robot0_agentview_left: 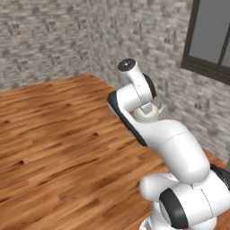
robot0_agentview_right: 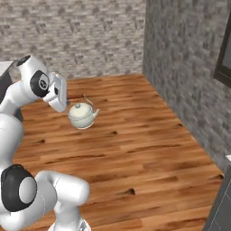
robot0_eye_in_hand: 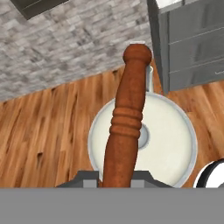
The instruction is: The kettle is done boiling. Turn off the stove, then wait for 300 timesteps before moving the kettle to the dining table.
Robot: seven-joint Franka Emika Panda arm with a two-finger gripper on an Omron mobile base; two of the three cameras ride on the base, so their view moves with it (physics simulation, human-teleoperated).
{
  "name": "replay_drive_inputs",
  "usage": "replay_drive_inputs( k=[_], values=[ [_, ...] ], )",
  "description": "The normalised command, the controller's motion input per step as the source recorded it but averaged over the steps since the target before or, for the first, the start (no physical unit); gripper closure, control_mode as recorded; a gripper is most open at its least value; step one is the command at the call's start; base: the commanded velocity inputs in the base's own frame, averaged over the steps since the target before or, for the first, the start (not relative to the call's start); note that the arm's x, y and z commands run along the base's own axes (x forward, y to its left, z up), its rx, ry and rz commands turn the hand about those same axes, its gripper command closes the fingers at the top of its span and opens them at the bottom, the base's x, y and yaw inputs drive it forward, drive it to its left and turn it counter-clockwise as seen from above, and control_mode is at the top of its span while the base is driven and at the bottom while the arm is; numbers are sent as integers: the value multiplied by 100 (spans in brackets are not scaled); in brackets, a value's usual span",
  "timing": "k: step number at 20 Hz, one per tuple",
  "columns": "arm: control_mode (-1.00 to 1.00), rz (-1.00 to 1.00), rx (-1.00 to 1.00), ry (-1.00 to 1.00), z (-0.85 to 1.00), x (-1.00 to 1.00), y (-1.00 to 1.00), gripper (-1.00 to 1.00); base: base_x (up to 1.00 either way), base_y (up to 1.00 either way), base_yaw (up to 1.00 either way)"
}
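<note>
Kettle (robot0_agentview_right: 82, 115) is carried over wood floor (robot0_agentview_right: 135, 135) | handle (robot0_eye_in_hand: 127, 127) is clamped by gripper (robot0_eye_in_hand: 114, 177) | level carry is advised

In the left base view the arm hides most of the kettle (robot0_agentview_left: 146, 114). In the hand view its handle (robot0_eye_in_hand: 125, 127) covers the tool's tips, and the grey cabinet (robot0_eye_in_hand: 192, 43) is cropped.

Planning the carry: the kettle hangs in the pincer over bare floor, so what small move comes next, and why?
Probably keep it level while carrying on: the pincer is shut on the kettle by its handle, above wood floor, not over any table.
</note>
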Motion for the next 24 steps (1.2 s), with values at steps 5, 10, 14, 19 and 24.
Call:
replay_drive_inputs(
  k=[5, 10, 14, 19, 24],
  values=[
    [100, 0, 0, 0, 0, 0, 0, 100, 88, -12, 22],
    [100, 0, 0, 0, 0, 0, 0, 100, 82, -4, 21],
    [100, 0, 0, 0, 0, 0, 0, 100, 80, -2, 21],
    [100, 0, 0, 0, 0, 0, 0, 100, 77, -1, 20],
    [100, 0, 0, 0, 0, 0, 0, 100, 68, -6, 22]
  ],
)
